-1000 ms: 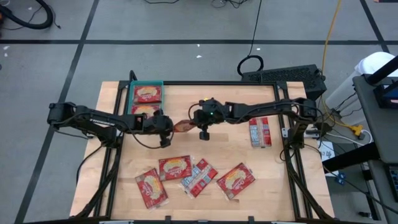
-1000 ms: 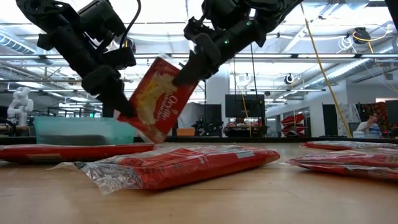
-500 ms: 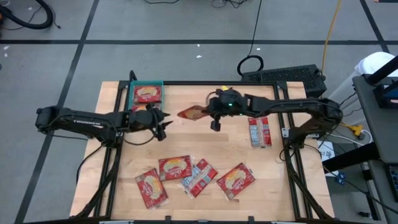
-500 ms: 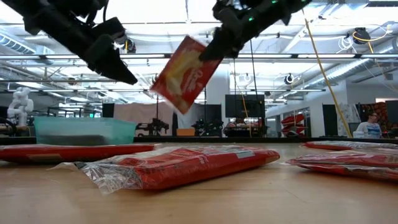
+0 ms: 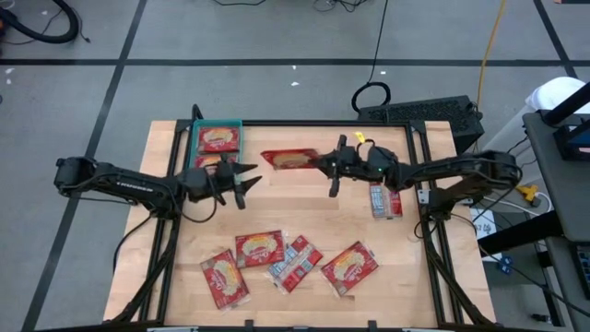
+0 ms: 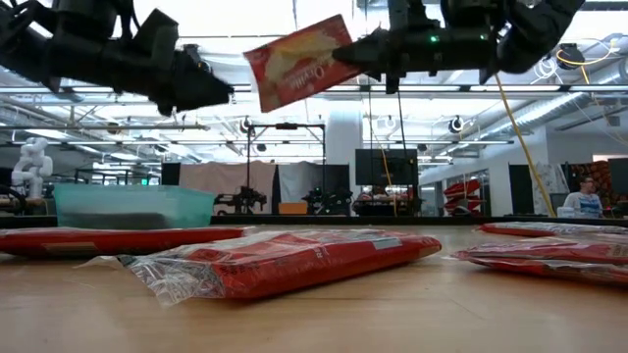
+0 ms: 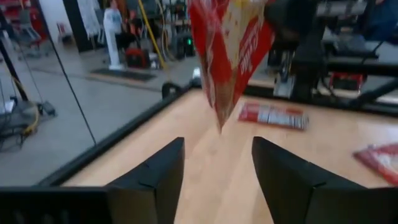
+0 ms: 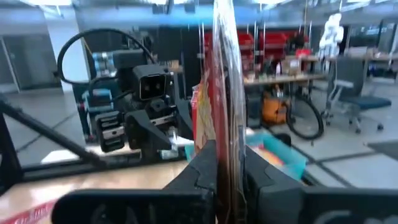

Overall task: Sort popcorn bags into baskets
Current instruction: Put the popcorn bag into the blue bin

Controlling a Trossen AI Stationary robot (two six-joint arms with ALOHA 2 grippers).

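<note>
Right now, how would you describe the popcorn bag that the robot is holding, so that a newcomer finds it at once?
Start at the teal basket at the table's far left corner. Beside it, the right gripper holds a red popcorn bag high in the air by one edge. Every other loose bag lies flat on the wood.

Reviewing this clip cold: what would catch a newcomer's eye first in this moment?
First, the red popcorn bag hanging in the air above the table's far middle, pinched at one edge by the right gripper. Facing it, the left gripper stands open and empty beside the teal basket at the far left, which already holds bags. Nearer the front edge, four more bags lie scattered on the wood.
</note>
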